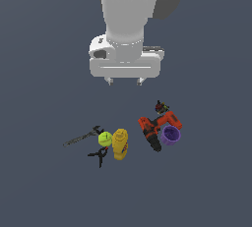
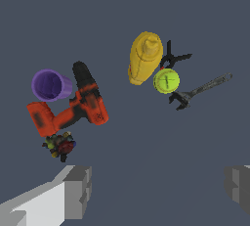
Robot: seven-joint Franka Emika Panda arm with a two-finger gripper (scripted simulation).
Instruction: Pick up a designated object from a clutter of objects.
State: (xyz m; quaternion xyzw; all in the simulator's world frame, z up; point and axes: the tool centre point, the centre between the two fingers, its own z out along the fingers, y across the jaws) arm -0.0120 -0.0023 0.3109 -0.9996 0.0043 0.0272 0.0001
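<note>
The dark grey wrench (image 1: 80, 137) lies flat at the exterior view's left of the clutter, its black jaw touching the lime-green ball (image 1: 105, 139). In the wrist view the wrench (image 2: 202, 91) lies beside the ball (image 2: 166, 80). The yellow bottle (image 1: 120, 143) lies next to the ball, also in the wrist view (image 2: 144, 56). The black clamp (image 1: 99, 156) lies by them, also in the wrist view (image 2: 172, 57). My gripper (image 1: 124, 80) hangs open and empty high above the clutter; its fingers (image 2: 78, 191) show in the wrist view.
The red-and-black drill (image 1: 157, 127) lies at the exterior view's right with the purple cup (image 1: 171, 135) against it and a small multicoloured item (image 1: 161, 107) behind. They also show in the wrist view: drill (image 2: 73, 107), cup (image 2: 50, 84), small item (image 2: 59, 145).
</note>
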